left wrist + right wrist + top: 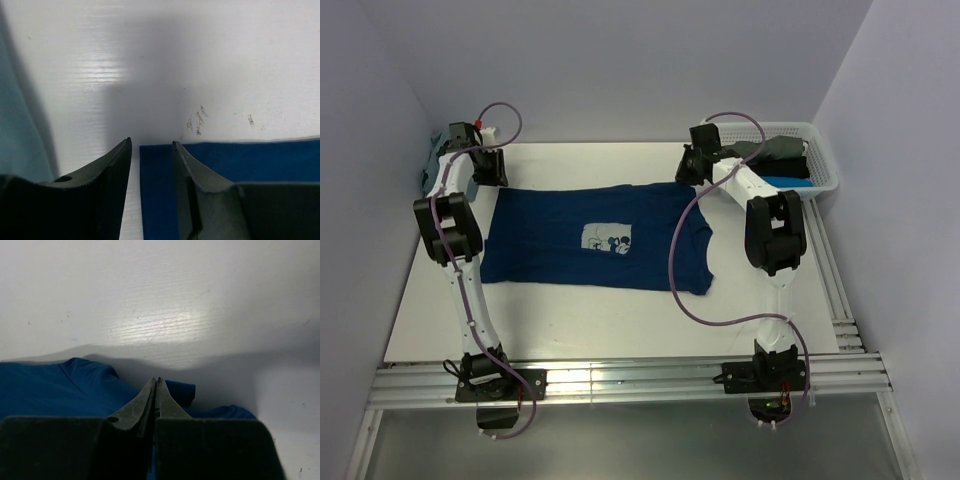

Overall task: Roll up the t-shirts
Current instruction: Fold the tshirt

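Observation:
A dark navy t-shirt [550, 240] with a pale print lies spread flat on the white table, its hem to the left. My left gripper [492, 186] is open at the shirt's far left corner. In the left wrist view [151, 142] one finger is over the cloth [250, 160] and the other over bare table. My right gripper [693, 174] is at the shirt's far right edge. In the right wrist view [156, 380] its jaws are shut, with rumpled navy cloth [50, 390] around and between them.
A white lattice basket [828, 170] at the back right holds grey, black and bright blue shirts [782, 181]. A pale teal shirt [432, 165] lies bunched at the far left, also in the left wrist view [20, 140]. Walls close in on three sides.

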Available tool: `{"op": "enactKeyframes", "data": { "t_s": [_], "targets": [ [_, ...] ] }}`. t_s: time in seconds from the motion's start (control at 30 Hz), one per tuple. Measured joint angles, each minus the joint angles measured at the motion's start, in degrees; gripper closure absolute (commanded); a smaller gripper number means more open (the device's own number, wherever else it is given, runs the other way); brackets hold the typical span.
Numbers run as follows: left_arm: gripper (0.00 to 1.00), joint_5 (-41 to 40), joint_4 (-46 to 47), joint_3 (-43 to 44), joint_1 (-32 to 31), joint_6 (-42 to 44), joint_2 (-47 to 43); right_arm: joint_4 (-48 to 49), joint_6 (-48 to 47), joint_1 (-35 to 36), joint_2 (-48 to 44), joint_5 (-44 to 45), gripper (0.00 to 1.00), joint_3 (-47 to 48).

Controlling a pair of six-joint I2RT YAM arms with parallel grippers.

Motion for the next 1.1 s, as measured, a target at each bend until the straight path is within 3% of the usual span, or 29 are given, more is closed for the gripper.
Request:
{"op": "enactKeyframes", "data": {
  "t_s": [0.13,0.47,0.57,0.6,0.7,0.77,0.87,1.1],
  "targets": [
    [0.58,0.04,-0.46,-0.28,-0.59,0.04,0.33,0.09,0.00,0.09,0.00,-0.02,1.00,0.00],
    [0.98,0.02,-1.36,-0.31,-1.11,0.50,0.33,1.86,0.17,0.37,-0.13,-0.04,1.00,-0.92],
    [1.00,0.00,-1.27,-0.66,-1.11,0.79,0.33,2.21,0.20,0.44,-0.22,-0.04,1.00,-1.84],
    [0.97,-0.07,-1.20,-0.94,-1.11,0.87,0.33,2.25,0.20,0.46,-0.24,-0.04,1.00,-2.14],
    [0.66,-0.28,-0.92,-1.44,-1.09,1.38,0.17,2.36,0.20,0.55,-0.44,-0.02,1.00,-2.73],
    [0.55,-0.66,-0.50,-2.19,-1.11,1.57,-0.35,2.47,0.20,0.63,-0.55,-0.04,1.00,-2.78],
    [0.48,-2.03,0.66,-4.28,-1.29,1.57,-1.57,2.73,0.20,0.76,-0.68,-0.02,1.00,-2.78],
    [0.46,-3.72,1.55,-6.03,-1.29,1.55,-2.71,2.75,0.20,0.96,-0.81,0.00,1.00,-2.78]
  ]
}}
